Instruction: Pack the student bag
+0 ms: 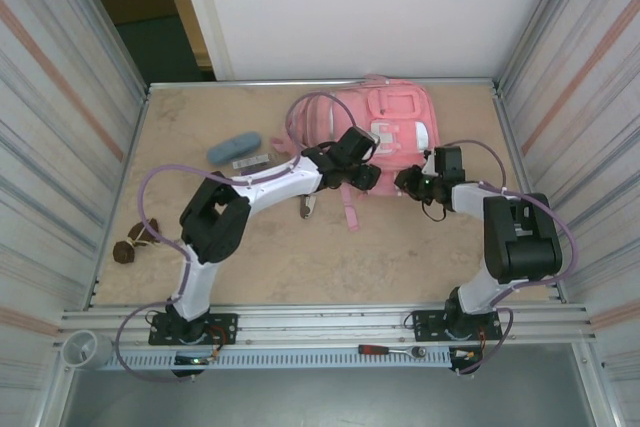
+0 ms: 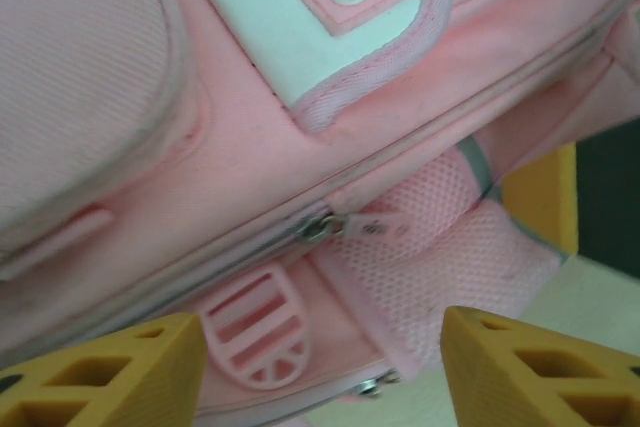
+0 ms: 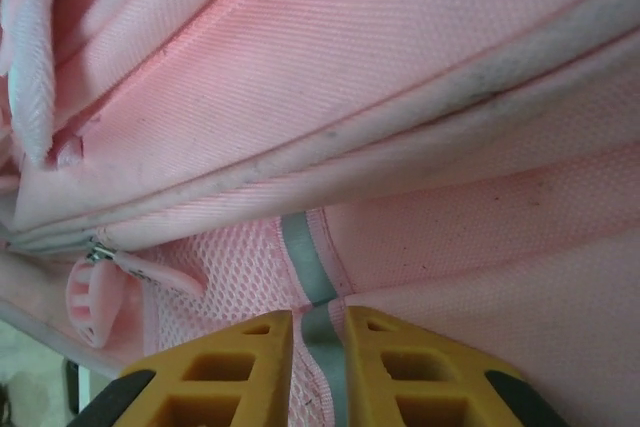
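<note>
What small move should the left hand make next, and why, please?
Probably ease the left hand forward and close on the zipper pull: its jaws stand open, the pull lies ahead, the zip on the student bag looks shut, and the right hand pinches its grey strip.

Student bag [image 1: 405, 117] far back on table [image 1: 300, 257], right of centre. Case [image 1: 234, 147] left of it. My left jaws and right jaws at its near edge.

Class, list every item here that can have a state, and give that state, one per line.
Backpack: lying flat, front up.
Left gripper: fingers open, nothing held.
Right gripper: fingers shut on the backpack's grey strip.
Blue case: closed, lying flat.
</note>
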You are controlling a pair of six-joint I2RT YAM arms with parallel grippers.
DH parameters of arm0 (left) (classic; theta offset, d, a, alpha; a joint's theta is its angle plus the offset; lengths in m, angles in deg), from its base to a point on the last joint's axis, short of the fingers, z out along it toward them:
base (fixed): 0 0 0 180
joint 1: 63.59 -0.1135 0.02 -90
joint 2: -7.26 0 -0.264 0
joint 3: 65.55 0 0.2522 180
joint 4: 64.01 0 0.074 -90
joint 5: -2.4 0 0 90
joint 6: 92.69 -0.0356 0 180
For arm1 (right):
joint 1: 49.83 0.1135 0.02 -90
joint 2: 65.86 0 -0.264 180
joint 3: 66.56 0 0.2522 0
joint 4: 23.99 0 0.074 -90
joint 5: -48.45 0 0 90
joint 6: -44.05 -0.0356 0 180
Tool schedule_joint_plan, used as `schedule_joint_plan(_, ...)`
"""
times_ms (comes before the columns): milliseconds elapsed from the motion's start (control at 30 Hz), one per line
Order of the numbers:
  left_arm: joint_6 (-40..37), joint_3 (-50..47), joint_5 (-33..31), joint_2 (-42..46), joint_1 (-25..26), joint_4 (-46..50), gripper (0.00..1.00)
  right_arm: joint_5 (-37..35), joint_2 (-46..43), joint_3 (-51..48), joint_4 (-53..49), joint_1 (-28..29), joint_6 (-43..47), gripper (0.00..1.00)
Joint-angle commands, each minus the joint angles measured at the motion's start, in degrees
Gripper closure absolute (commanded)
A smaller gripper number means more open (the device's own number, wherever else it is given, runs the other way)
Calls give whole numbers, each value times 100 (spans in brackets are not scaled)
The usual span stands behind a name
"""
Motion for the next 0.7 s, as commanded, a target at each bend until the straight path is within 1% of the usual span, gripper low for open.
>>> schedule_joint_plan(0, 761, 231, 187, -114, 59, 217, 45, 359, 138, -400, 550, 65, -558, 85)
schedule_joint_plan(67, 945, 308, 233, -384, 69, 204, 50, 407, 141, -576, 875, 132, -774, 88)
schedule_joint_plan(267, 1160, 474, 9, -659, 73, 265, 55, 386, 153, -792, 1282, 338, -1010, 90)
schedule_joint_plan(367, 1236, 597, -130, -835, 104, 356, 55, 408, 191, -860, 1384, 357, -1048, 90)
schedule_joint_plan(467, 1307, 708, -342, -987, 104, 431, 52, 458, 230, -903, 1431, 325, -1030, 91)
schedule_joint_plan(667, 1175, 1032, -929, -1266, 122, 570, 52, 611, 301, -964, 1564, 253, -1030, 91)
